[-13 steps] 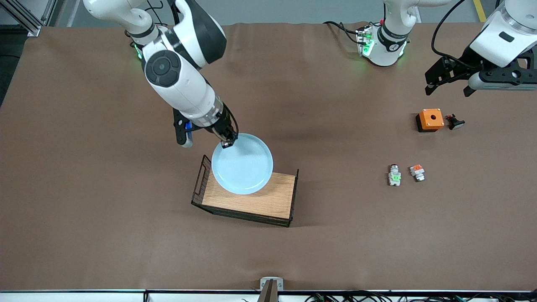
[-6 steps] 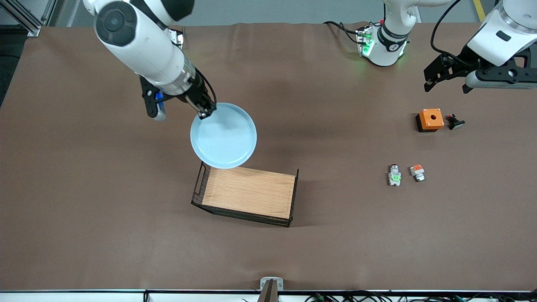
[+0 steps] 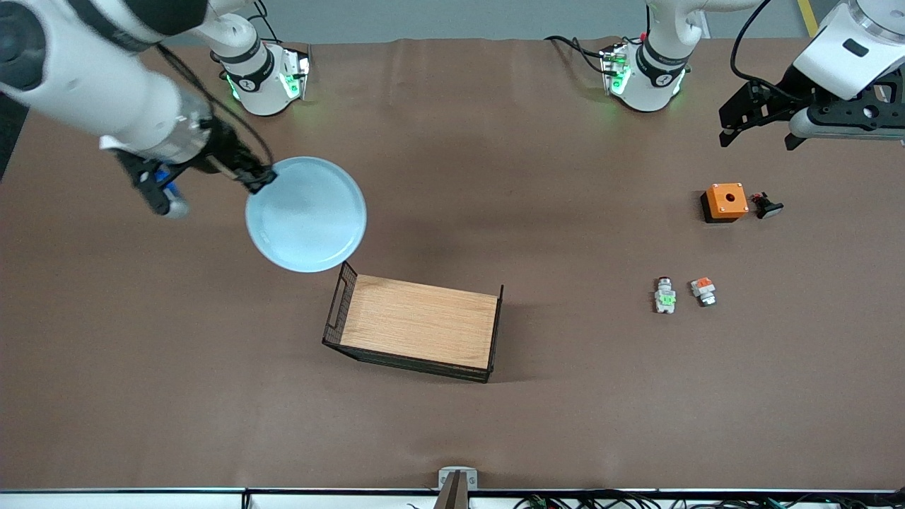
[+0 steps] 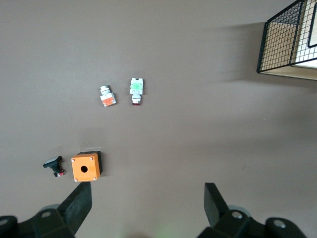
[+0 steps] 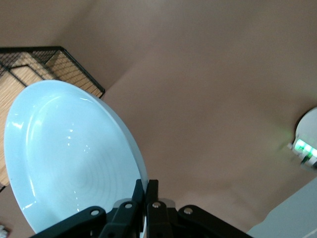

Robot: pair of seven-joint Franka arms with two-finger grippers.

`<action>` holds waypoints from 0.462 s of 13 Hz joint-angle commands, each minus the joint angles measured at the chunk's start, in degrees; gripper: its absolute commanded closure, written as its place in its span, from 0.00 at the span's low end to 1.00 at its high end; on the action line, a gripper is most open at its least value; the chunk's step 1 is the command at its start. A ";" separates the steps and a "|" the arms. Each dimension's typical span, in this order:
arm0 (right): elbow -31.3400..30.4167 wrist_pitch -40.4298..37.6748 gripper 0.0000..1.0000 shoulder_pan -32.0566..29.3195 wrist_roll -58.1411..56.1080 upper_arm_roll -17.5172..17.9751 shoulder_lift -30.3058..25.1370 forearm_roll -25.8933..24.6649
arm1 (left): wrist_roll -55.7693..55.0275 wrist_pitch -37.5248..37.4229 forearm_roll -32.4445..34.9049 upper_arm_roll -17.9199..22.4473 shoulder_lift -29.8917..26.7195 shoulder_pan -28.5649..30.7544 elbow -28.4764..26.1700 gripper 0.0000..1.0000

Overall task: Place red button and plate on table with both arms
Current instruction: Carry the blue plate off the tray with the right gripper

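Light fell evenly and fairly bright from overhead; the table point(image 3: 565, 424) showed soft, diffuse shadows, one broad dim patch toward its middle, a darker one beside the wire rack point(image 3: 417, 329); the right arm point(image 3: 92, 78) was smeared by motion blur; the plate point(image 5: 69, 158) carried pale glare streaks in the right wrist view, perhaps from ceiling lamps; green lamps glowed at both bases; the left wrist view looked paler and greyer.
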 commanded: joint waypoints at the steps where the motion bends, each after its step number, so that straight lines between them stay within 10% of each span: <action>1: -5.11 0.41 0.99 -0.10 -13.64 -5.26 -2.14 0.67 | 0.45 -0.55 0.69 -0.38 -0.84 0.30 -0.39 0.00; 6: -12.13 4.70 0.99 -0.01 -39.73 -17.39 -2.23 0.67 | 0.37 -0.20 0.60 -0.38 -0.84 0.21 -0.39 0.00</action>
